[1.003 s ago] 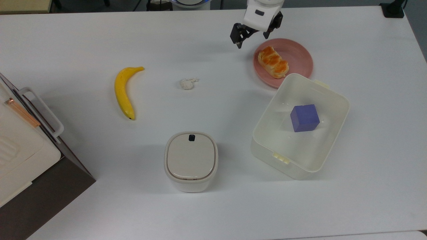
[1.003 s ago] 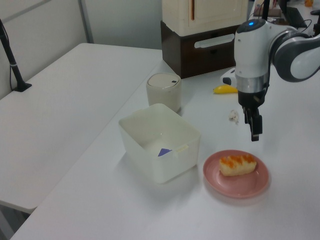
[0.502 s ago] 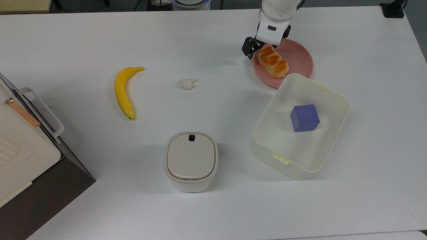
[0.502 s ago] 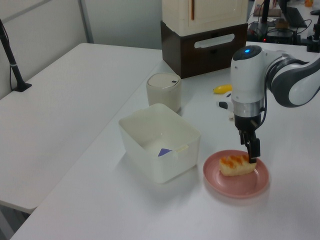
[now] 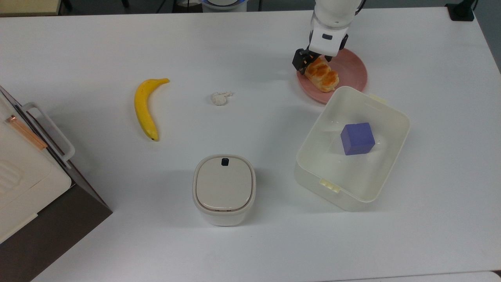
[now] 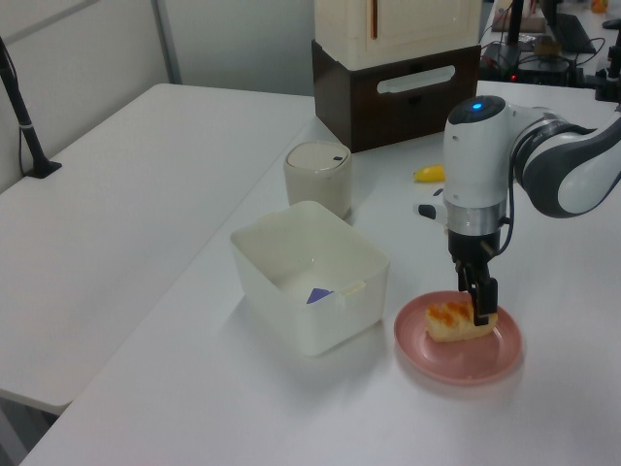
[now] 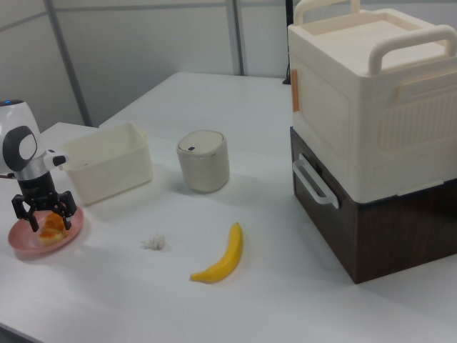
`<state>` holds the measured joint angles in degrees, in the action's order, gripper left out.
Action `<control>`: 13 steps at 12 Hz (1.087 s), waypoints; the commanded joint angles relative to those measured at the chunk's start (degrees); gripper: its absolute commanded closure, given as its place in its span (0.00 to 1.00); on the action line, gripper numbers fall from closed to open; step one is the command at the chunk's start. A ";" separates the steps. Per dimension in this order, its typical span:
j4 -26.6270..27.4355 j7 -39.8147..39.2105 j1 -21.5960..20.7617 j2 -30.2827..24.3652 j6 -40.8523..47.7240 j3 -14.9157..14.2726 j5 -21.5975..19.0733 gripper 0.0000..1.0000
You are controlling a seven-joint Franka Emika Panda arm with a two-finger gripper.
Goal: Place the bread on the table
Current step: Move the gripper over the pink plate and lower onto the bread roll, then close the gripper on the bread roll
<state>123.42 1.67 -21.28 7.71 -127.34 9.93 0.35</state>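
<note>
Lab: robot arm (image 6: 543, 175), white table (image 5: 250, 243), partition walls (image 7: 143, 43).

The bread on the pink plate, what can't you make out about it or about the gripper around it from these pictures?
- Top view: a dark gripper finger covers one end of the bread.
- Left view: a dark finger hides part of the bread's right end, so contact is unclear.
- Right view: the gripper straddles the bread over the pink plate; whether the bread is lifted cannot be told.
</note>
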 commanded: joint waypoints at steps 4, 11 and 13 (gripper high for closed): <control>-2.57 -0.70 -1.57 4.41 -3.16 0.01 -0.61 0.18; -3.27 -0.61 -1.49 4.16 -2.56 0.01 -0.61 0.57; -4.06 -0.61 -1.14 2.93 -1.34 0.01 -0.61 0.58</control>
<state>120.01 1.66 -22.35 12.36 -129.72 10.34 0.35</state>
